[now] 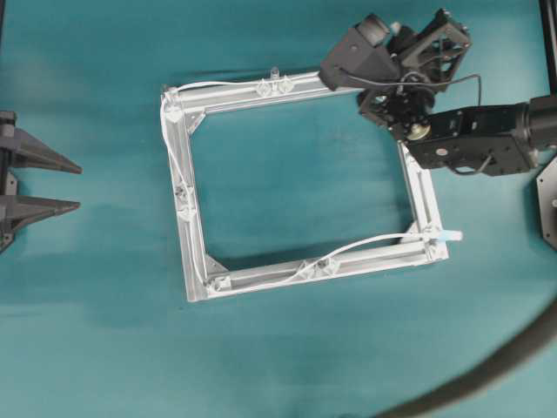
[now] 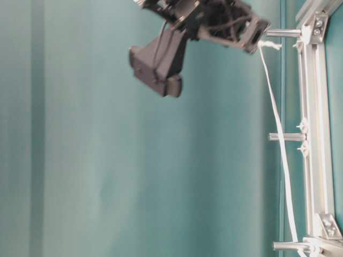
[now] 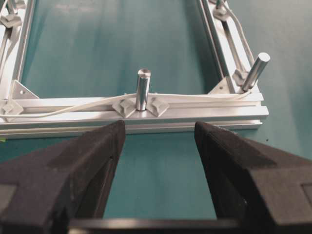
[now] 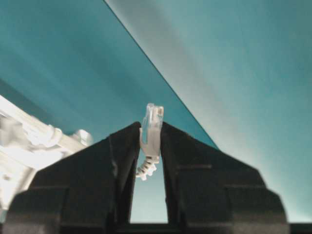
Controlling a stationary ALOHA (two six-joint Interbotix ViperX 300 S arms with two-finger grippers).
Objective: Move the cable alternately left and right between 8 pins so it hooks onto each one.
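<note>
At upper right, we are seeing the right claw [image 4: 150, 146] pinching the cable [image 1: 178, 170] plug, which may be slipping free under tension, while the left claw [image 3: 158, 134] is gaping idle.

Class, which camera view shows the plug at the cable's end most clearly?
The right wrist view: the plug fills the centre, pinched between the right tool fingers. The table-level view shows it as a small white blur. The overhead view hides this end behind the arm; the left wrist view misses it.

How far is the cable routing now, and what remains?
Done: the cable runs along the frame's bottom, left and top bars past their pins. In hand: the right gripper pinches its plug. Left: the right bar. The left gripper waits open.
</note>
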